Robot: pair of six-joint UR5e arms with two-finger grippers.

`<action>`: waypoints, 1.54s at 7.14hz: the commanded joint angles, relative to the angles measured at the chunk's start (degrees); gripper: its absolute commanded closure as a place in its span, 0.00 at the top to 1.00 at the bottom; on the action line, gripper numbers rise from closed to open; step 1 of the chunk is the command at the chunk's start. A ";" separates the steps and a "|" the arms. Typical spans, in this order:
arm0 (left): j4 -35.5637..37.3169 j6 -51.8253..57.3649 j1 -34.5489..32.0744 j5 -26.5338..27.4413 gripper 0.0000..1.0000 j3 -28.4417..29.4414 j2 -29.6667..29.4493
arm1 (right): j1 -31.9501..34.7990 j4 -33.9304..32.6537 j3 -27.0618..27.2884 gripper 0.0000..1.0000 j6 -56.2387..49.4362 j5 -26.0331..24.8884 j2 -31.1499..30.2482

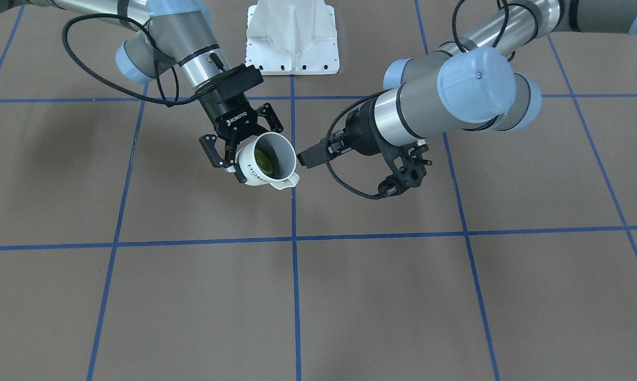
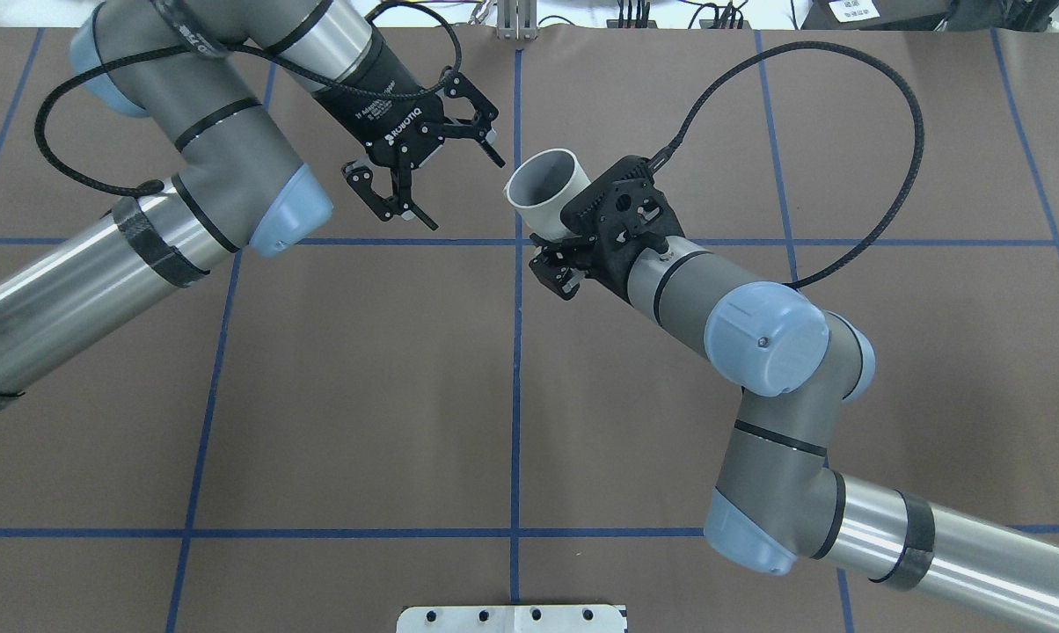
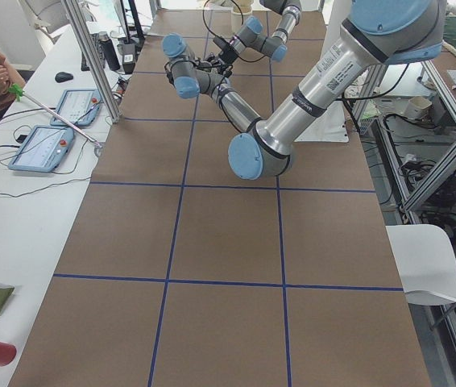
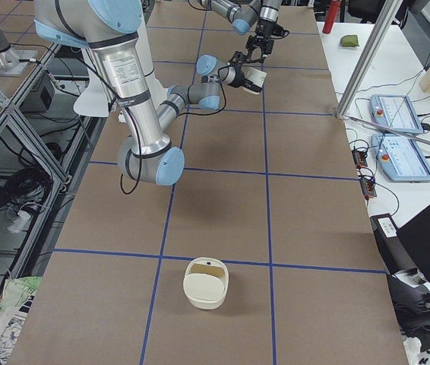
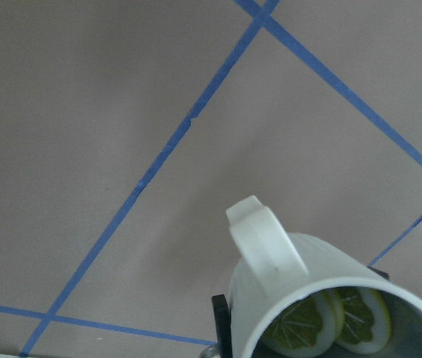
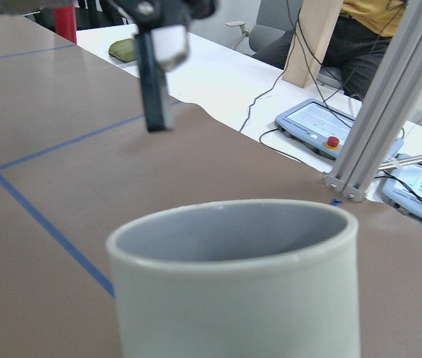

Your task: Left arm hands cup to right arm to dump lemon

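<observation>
Overhead exterior puts the small white grey-lined cup (image 2: 543, 180) just above frame centre, held off the brown blue-taped counter (image 2: 362, 369) and pinched by the black bracket-topped right gripper (image 2: 554, 268). Its long axis tilts, mouth toward upper left, facing the black linkage-fingered left gripper (image 2: 463, 193), which is spread wide and empty, just beside the rim but not touching. Green lemon slices (image 5: 323, 321) lie inside.
</observation>
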 commanded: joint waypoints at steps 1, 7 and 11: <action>0.02 2.47 -2.52 2.66 1.00 -0.16 0.63 | 4.61 0.26 1.43 0.02 -0.05 0.12 -4.93; 0.46 11.01 -5.34 9.44 1.00 -0.60 3.36 | 16.22 23.57 8.57 0.10 6.10 1.17 -42.16; 0.54 14.79 -5.17 12.26 1.00 -0.69 3.80 | 26.55 62.65 -14.64 0.14 20.94 17.37 -51.80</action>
